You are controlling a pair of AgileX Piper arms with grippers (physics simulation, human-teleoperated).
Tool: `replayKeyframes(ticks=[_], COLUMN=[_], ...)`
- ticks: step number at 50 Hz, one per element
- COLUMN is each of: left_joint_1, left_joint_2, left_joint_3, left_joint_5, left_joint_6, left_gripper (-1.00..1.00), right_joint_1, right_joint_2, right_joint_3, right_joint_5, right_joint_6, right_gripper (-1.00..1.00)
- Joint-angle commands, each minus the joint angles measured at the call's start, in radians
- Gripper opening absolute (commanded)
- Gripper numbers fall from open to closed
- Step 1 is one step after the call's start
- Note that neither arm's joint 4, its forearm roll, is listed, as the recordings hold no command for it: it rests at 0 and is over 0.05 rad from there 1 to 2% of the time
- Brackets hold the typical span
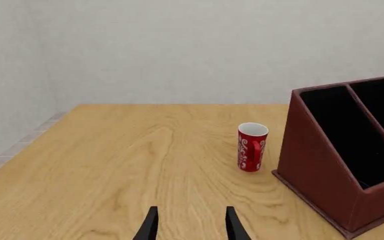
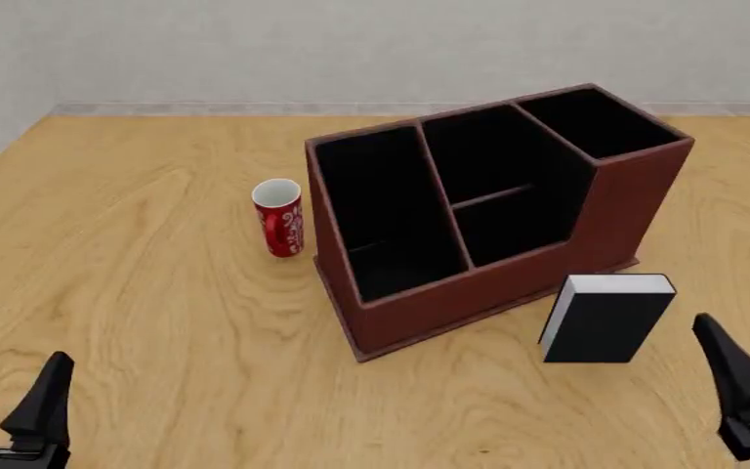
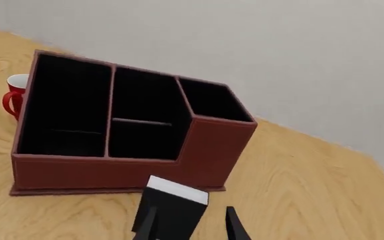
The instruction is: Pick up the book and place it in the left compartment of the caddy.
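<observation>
Two grippers sit low at the near edge of my front view, and neither has hold of anything. The left gripper (image 2: 8, 396) hangs over bare wood at the near left, its black fingers parted with only table between them; its own wrist camera shows the same gap between the two fingertips (image 1: 150, 222). The right gripper (image 2: 740, 386) is at the near right corner, just beside the book (image 2: 605, 319) but apart from it. From the front I see only one of its fingers, so I go by the right wrist camera: there its two fingers (image 3: 234, 225) stand spread, and the book (image 3: 170, 207) lies ahead of them, overlapping the gap in the picture (I cannot tell whether it is actually between the tips).

The book stands upright on the table (image 2: 153, 293), black cover toward me and white page edges on top, just in front of the caddy (image 2: 479, 293) near its taller right end. I cannot tell whether it touches the wall. The caddy sits skewed on the table. Its left compartment (image 2: 382, 210), the long black slot along the left end wall, holds nothing that I can see. A red-and-white mug (image 2: 278, 217) stands upright just beside the caddy's left wall.
</observation>
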Motion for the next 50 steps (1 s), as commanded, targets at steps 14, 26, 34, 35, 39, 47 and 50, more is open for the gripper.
replayKeyframes(ticks=[14,26,34,35,39,47,50], left_joint_1=[0.000,0.000,0.000,0.000,0.000,0.000,0.000], left_joint_2=[0.000,0.000,0.000,0.000,0.000,0.000,0.000], left_joint_3=[0.000,0.000,0.000,0.000,0.000,0.000,0.000], left_joint_5=[0.000,0.000,0.000,0.000,0.000,0.000,0.000], left_joint_6=[0.000,0.000,0.000,0.000,0.000,0.000,0.000], left_gripper=[1.00,1.00,1.00,1.00,1.00,1.00,1.00], right_joint_1=[0.064,0.077,0.069,0.071,0.083,0.085,0.082], right_joint_2=[0.231,0.301,0.335,0.335,0.377,0.568,0.600], right_joint_3=[-0.383,-0.478,-0.506,-0.504,-0.525,-0.596,-0.610], right_joint_5=[0.448,0.577,0.642,0.646,0.671,0.663,0.652], right_joint_6=[-0.437,-0.568,-0.638,-0.643,-0.682,-0.800,-0.812], right_gripper=[1.00,1.00,1.00,1.00,1.00,1.00,1.00])
